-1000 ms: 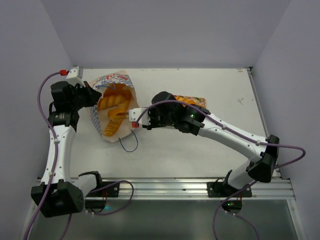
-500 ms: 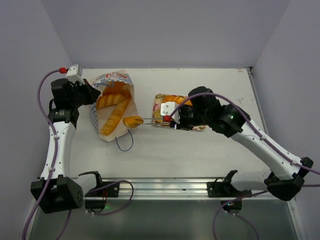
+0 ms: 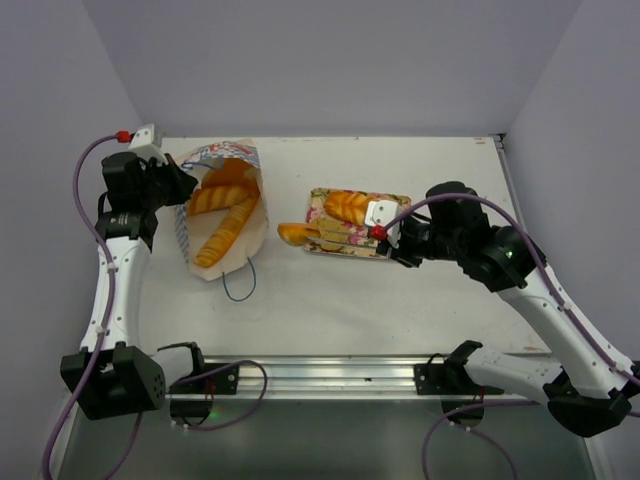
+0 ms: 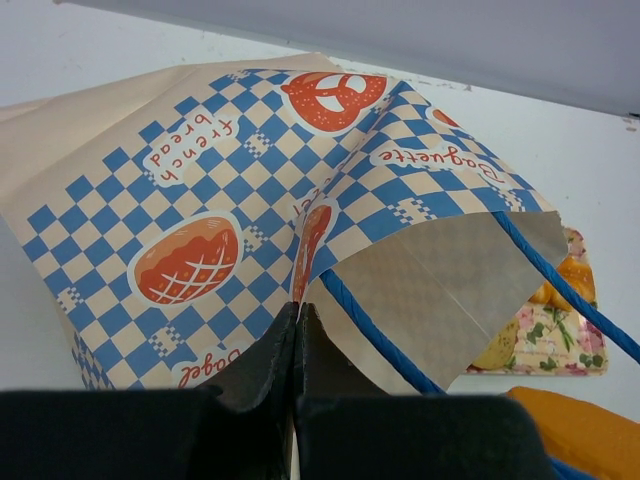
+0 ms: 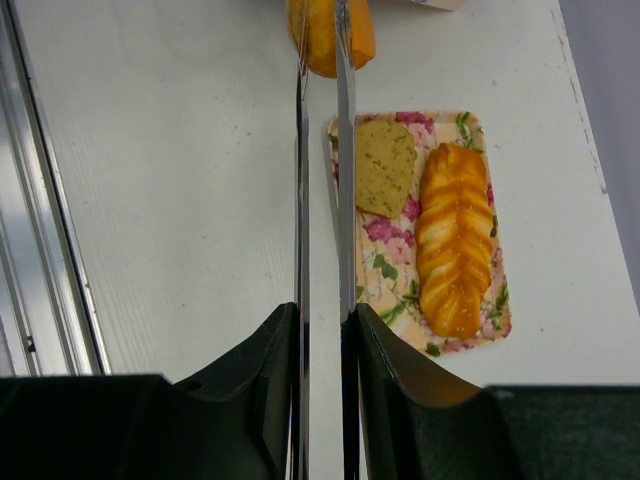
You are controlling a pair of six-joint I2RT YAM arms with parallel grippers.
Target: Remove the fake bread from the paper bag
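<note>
The paper bag is thin, matt, creased paper, printed with blue-and-white checks outside and plain tan inside. Its handles are twisted blue cord. The fake bread looks like moulded plastic, golden-orange and glossy. The braided loaf shines along its ridges, while the flat brownish slice beside it is dull and speckled. The tray has a floral print; its material cannot be told. The table is white, smooth and matt. The right jaws are thin mirror-bright metal blades in matt black plastic mounts; the left jaws are matt black plastic. The rail along the table's near edge is brushed metal.
</note>
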